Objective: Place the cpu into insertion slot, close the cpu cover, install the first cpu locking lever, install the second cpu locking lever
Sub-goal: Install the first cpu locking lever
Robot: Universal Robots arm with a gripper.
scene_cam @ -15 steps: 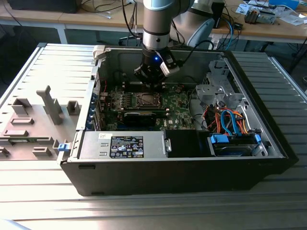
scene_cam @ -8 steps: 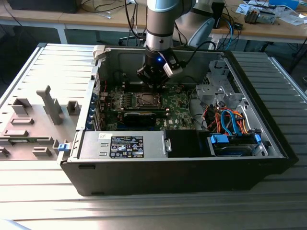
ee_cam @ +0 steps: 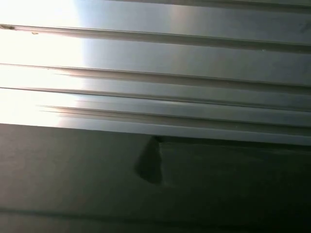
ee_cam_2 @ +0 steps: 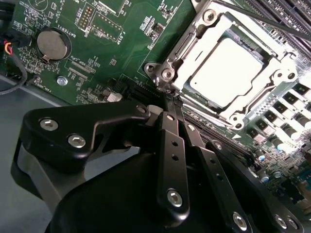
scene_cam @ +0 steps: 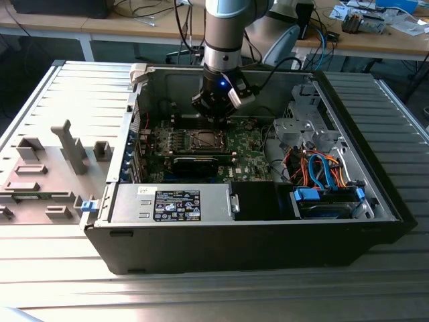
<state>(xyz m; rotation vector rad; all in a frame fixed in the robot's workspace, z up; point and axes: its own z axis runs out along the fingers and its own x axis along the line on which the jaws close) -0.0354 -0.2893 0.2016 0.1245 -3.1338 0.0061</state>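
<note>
**Closed pincer parked at socket corner, chip seated under frame**

Seen across the exterior view from its left: a grey plastic fixture (scene_cam: 47, 171) lying on the ribbed metal table (scene_cam: 67, 94), just beside the open computer case (scene_cam: 375, 181). Inside the case, toward the exterior view's left, found the green motherboard (scene_cam: 244, 144) with the insertion slot (scene_cam: 204, 139) near its middle and a black-labelled box (scene_cam: 177, 204) along the near wall. Directly above the socket, hung the arm (scene_cam: 224, 33) with the gripper (scene_cam: 216, 115) pointing down at the board. Further to the exterior view's right, noted a tangle of blue and orange cables (scene_cam: 322, 171) beside a metal drive cage (scene_cam: 298, 131).

In the second wrist view: a round coin battery (ee_cam_2: 50, 44) on the board, well apart from the socket. Fingers (ee_cam_2: 171, 145) pressed together, nothing between them, the gripper (ee_cam_2: 171, 99) tip touching or just short of a corner screw of the socket frame; could not tell which. Beyond it, the cpu (ee_cam_2: 226, 68) lying flat in the socket, its pale top framed by the silvery cpu cover (ee_cam_2: 265, 104) lowered around it.
</note>
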